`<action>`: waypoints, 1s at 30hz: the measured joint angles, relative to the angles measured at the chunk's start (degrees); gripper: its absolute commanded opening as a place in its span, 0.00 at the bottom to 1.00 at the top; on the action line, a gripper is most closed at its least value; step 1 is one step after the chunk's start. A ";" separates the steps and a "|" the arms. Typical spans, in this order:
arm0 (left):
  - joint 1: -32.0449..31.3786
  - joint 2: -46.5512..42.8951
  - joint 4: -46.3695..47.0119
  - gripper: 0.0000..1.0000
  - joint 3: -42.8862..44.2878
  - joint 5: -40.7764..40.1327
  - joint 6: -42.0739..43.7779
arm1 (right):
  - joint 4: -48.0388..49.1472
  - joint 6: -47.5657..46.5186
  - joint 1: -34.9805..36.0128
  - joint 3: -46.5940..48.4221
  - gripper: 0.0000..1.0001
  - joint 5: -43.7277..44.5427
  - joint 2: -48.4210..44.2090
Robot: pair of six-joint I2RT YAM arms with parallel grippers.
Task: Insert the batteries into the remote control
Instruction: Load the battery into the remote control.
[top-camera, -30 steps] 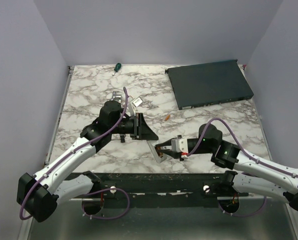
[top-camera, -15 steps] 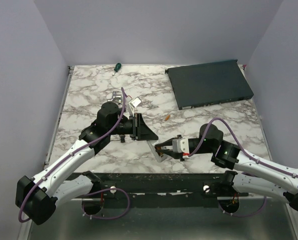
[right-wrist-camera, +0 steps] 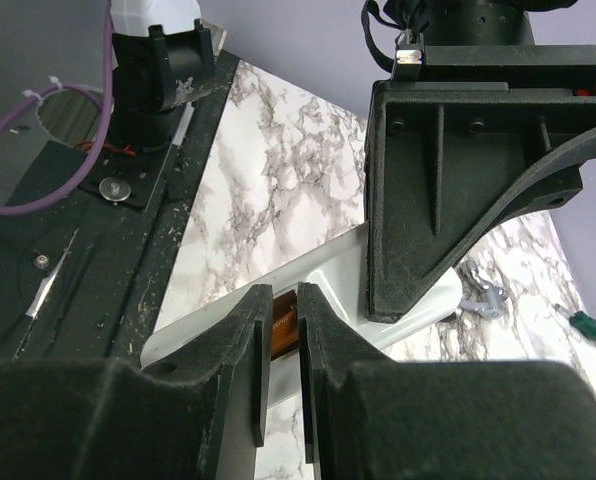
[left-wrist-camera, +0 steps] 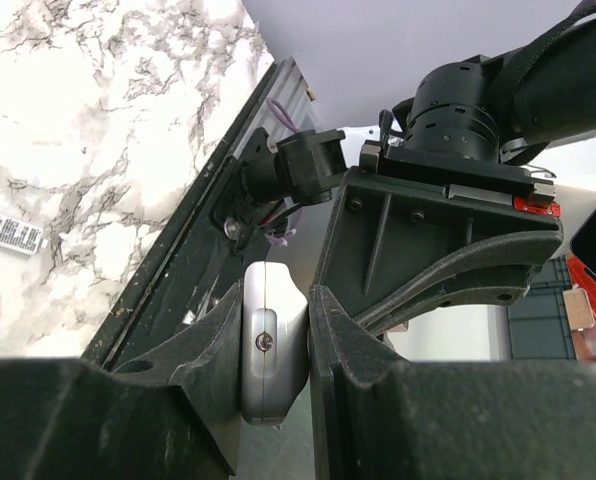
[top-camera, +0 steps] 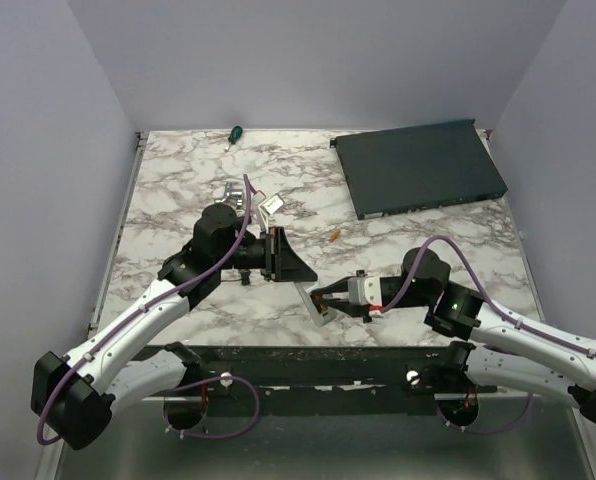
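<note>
while the left gripper [left-wrist-camera: 276, 300] clamps the small white plastic remote control bar [right-wrist-camera: 318, 270] by its sides, near centre, the right gripper [top-camera: 320, 298] pinches a slim orange cylindrical battery [right-wrist-camera: 284, 330] over it. likely light, rigid, slick: hold mid-barrel.

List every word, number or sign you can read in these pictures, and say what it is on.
None can be read.
White label on the table: dark printed lines, too small to read.
Orange battery in the right hand: dark print, blurred.
</note>
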 measured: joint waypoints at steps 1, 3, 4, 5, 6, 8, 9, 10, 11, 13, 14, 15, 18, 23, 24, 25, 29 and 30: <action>0.00 0.00 0.00 0.00 0.00 0.07 0.00 | 0.00 0.15 0.00 0.00 0.21 -0.02 0.02; 0.02 0.00 0.00 0.00 0.00 0.24 0.00 | 0.02 0.17 0.00 0.00 0.21 -0.09 0.02; 0.02 0.00 0.00 0.00 0.00 0.39 0.02 | 0.00 0.17 0.00 0.00 0.21 -0.22 0.02; 0.11 0.00 0.00 0.00 0.00 0.61 0.02 | 0.00 0.17 0.00 0.00 0.21 -0.39 0.02; 0.13 0.00 -0.02 0.00 0.00 0.72 0.02 | -0.02 0.17 0.00 0.00 0.21 -0.50 0.04; 0.24 0.00 -0.02 0.00 0.00 1.11 0.02 | -0.17 0.13 -0.02 0.00 0.21 -0.79 0.07; 0.26 0.00 -0.02 0.00 0.00 1.22 0.02 | -0.26 0.15 -0.02 0.00 0.21 -0.87 0.07; 0.26 0.00 -0.04 0.00 0.00 1.33 0.02 | -0.33 0.13 -0.02 0.02 0.21 -1.01 0.09; 0.26 0.00 -0.04 0.00 0.00 1.40 0.04 | -0.48 0.09 -0.02 0.09 0.21 -1.07 0.13; 0.26 0.00 -0.04 0.00 0.00 1.66 0.04 | -1.18 -0.04 -0.02 0.39 0.21 -1.25 0.24; 0.28 0.00 -0.04 0.00 0.00 1.75 0.04 | -1.64 -0.22 -0.02 0.66 0.21 -1.31 0.37; 0.31 0.00 -0.04 0.00 0.00 1.79 0.04 | -2.10 -0.37 -0.02 0.96 0.21 -1.36 0.52; 0.44 0.00 -0.04 0.00 0.00 2.01 0.04 | -3.72 -1.20 0.00 1.95 0.21 -1.51 1.03; 0.83 0.00 -0.09 0.00 0.00 2.14 0.07 | -5.62 -2.80 -0.02 3.17 0.21 -1.57 1.95; 0.92 0.00 -0.11 0.00 0.00 2.14 0.07 | -5.86 -3.08 -0.02 3.32 0.22 -1.55 2.08; 0.94 0.00 -0.11 0.00 0.00 2.16 0.07 | -6.08 -3.41 -0.02 3.48 0.22 -1.55 2.16; 1.14 0.00 -0.11 0.00 0.00 2.14 0.07 | -6.67 -4.63 0.00 3.65 0.27 -1.25 2.43; 1.22 0.00 -0.07 0.00 0.00 2.14 0.07 | -6.86 -5.01 0.00 3.65 0.27 -1.07 2.43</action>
